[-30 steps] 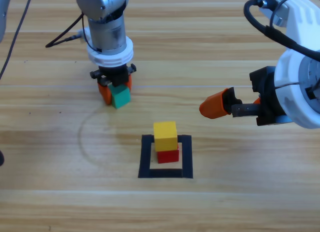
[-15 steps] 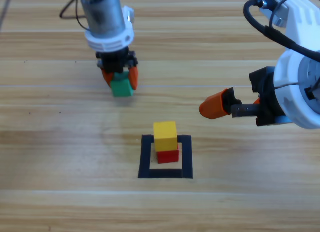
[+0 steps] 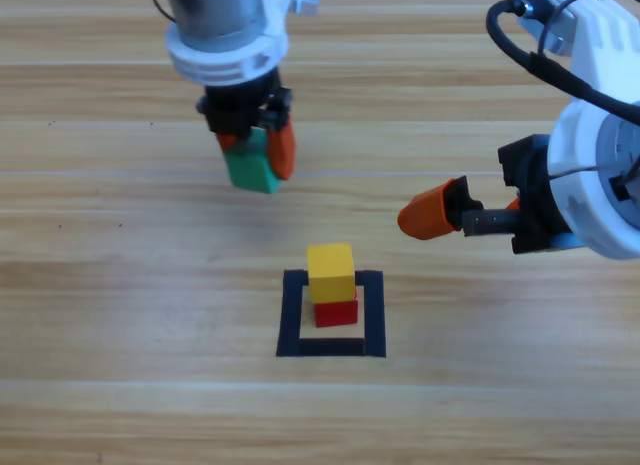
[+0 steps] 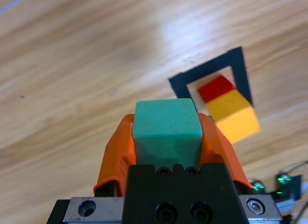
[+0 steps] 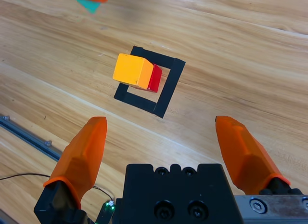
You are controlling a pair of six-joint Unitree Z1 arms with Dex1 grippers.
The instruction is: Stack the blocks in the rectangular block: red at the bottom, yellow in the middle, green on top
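Green cube (image 3: pixel 250 170) now higher in left hand (image 3: pixel 257 153), top hidden.

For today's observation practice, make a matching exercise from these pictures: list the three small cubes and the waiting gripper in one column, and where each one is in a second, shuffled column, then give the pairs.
Column one:
1. small matte red cube
2. small matte yellow cube
3. small matte teal-green cube
4. right gripper

Column two:
A. clamped between the left gripper's orange jaws, above the wooden table
B. open, to the right of the stack
C. inside the black tape square, lowest in the stack
D. sitting on the red cube

Pairs: 1-C, 2-D, 3-A, 4-B
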